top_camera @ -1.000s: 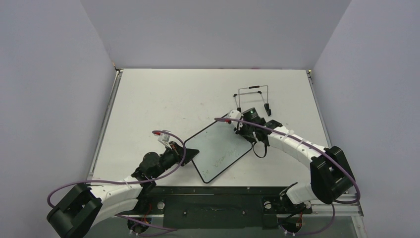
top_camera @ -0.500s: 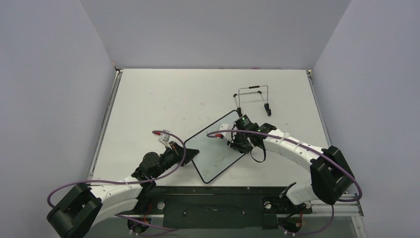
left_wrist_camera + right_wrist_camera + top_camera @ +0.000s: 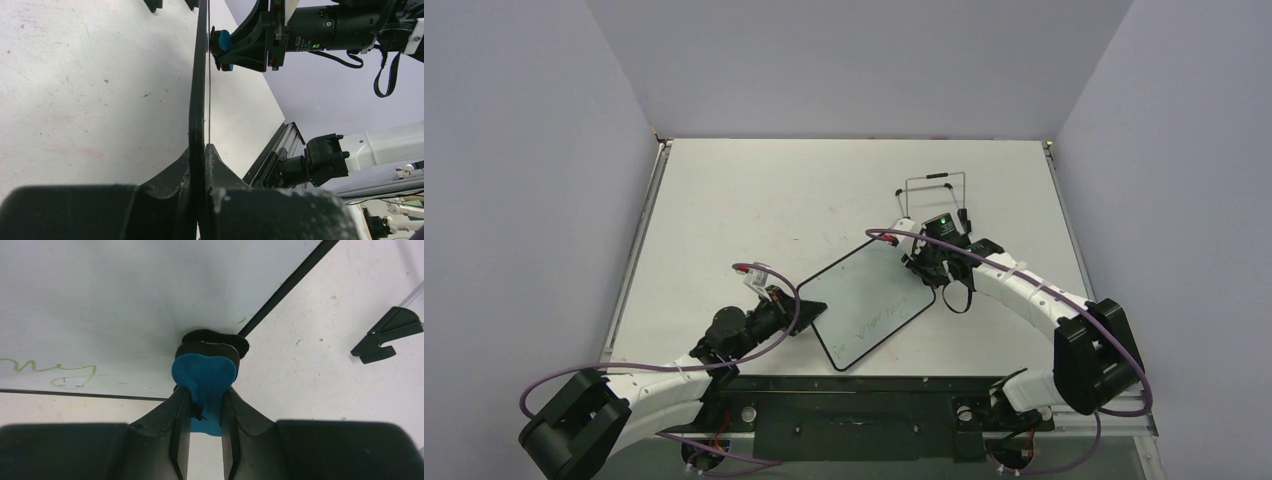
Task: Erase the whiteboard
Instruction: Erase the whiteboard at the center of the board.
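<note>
The whiteboard [image 3: 864, 305], white with a thin black frame, is held tilted above the middle of the table, with faint green writing [image 3: 874, 322] near its lower right. My left gripper [image 3: 809, 308] is shut on the board's left corner; in the left wrist view the frame edge [image 3: 199, 90] runs between the fingers. My right gripper [image 3: 924, 272] is shut on the blue-black eraser [image 3: 205, 371], whose black pad [image 3: 215, 336] presses on the board [image 3: 125, 295] next to its right frame edge. Green writing [image 3: 50, 371] shows at the left.
A wire stand [image 3: 934, 195] with black feet [image 3: 385, 335] lies on the table [image 3: 754, 200] just behind the right gripper. Grey walls enclose the table on three sides. A black rail [image 3: 864, 410] runs along the near edge.
The right gripper with the eraser swept left across the board, then back right and up to the board's right edge. The left gripper and board stayed put.
</note>
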